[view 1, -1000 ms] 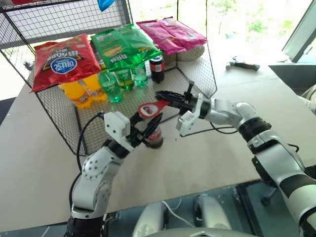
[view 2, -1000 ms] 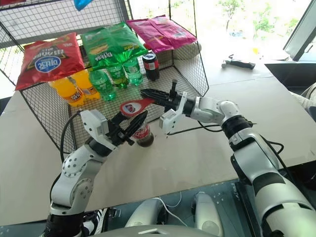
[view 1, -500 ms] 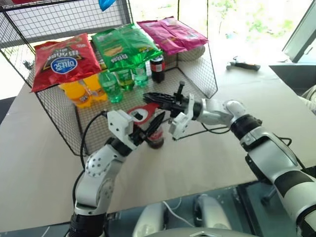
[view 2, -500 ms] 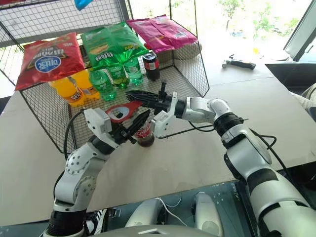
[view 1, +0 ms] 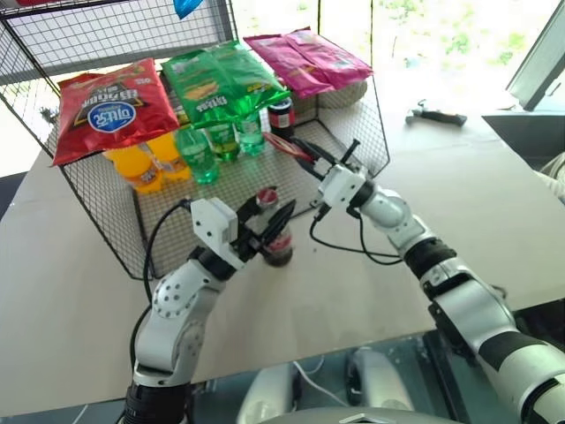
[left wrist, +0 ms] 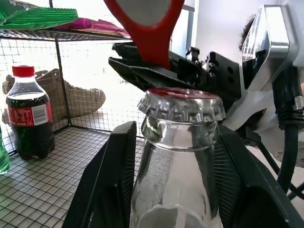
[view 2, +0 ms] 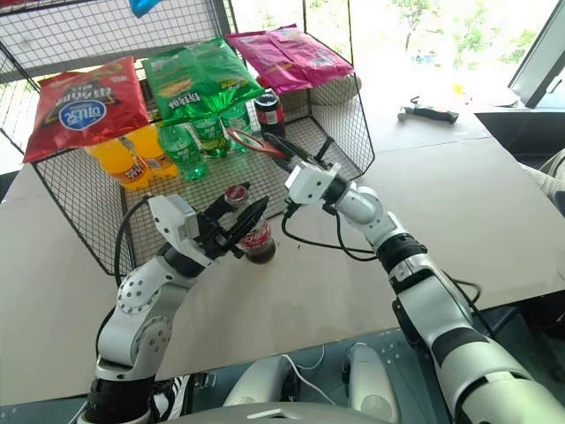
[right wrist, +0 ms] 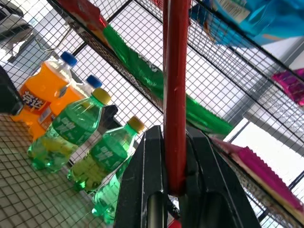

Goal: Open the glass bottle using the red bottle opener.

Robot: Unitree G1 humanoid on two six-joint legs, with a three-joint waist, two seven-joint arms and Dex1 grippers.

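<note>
The glass bottle (view 1: 277,248) stands on the table in front of the wire rack, with its crimped metal cap (left wrist: 181,103) on. My left gripper (view 1: 272,225) is shut on the bottle's neck, one black finger (left wrist: 111,185) on each side. The red bottle opener (view 1: 282,141) is held edge-on, above and behind the cap and apart from it. My right gripper (view 1: 305,157) is shut on its handle. In the right wrist view the opener (right wrist: 175,95) rises as a thin red bar between the fingers (right wrist: 151,180).
A wire rack (view 1: 366,132) stands right behind the bottle. It holds green bottles (view 1: 205,150), orange bottles (view 1: 141,168) and a short dark bottle with a red cap (view 1: 281,119), under snack bags (view 1: 110,106). A dark tool (view 1: 434,116) lies at the far right. A black cable (view 1: 357,250) hangs from my right wrist.
My right gripper has rolled and carried the opener up and back, off the bottle's top toward the rack. The opener now shows edge-on. My left gripper and the bottle have not moved.
</note>
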